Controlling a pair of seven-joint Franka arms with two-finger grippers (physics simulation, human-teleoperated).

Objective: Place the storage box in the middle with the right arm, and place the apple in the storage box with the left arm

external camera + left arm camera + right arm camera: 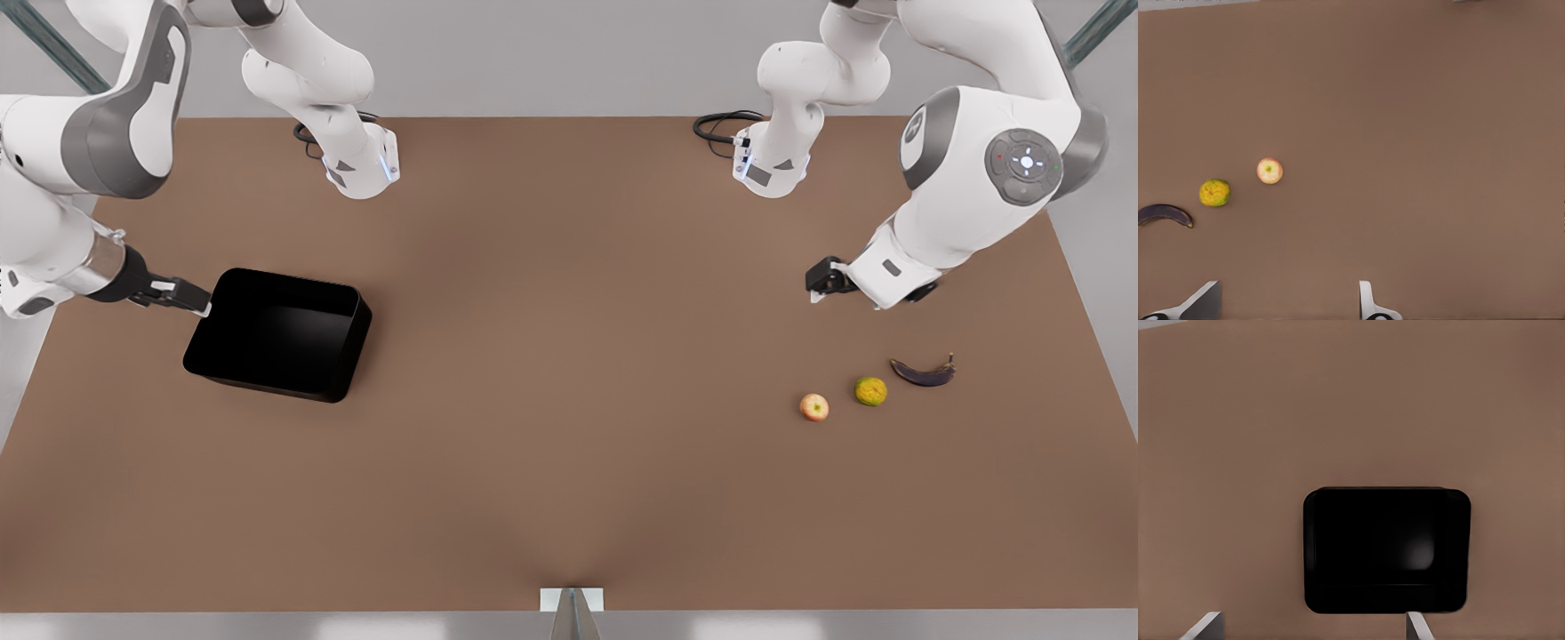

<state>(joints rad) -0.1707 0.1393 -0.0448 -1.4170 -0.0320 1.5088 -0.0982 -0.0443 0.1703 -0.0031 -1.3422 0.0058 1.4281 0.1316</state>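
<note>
Nearest the table's [569,498] front edge, toward its right-hand side in the front view, lay the apple [813,407], with the yellow-green bumpy fruit [870,391] just beside it and the dark banana [925,372] next along, all three in a loose row slanting back toward the right edge. Above and behind them hung the left gripper [816,283], well clear of the fruit; in the left wrist view its fingers [1368,303] stood wide apart with nothing between them, and the apple [1269,171] lay ahead of the gap, not under it.

A little farther back, near the table's left edge in the front view, the storage box [277,334] sat flat and empty on the surface, well away from the middle. The right gripper [182,295] was at the box's wall nearest that edge; the right wrist view showed its fingers [1417,628] spread, with the box [1386,550] ahead of them and not yet held.

The first step seemed to be in hand: the right arm was closing in on the box. The next move would call for bringing the spread fingers astride the near wall, one inside and one outside, pinching it, and then carrying the box to the table's centre. The left arm would go down to the apple meanwhile.
</note>
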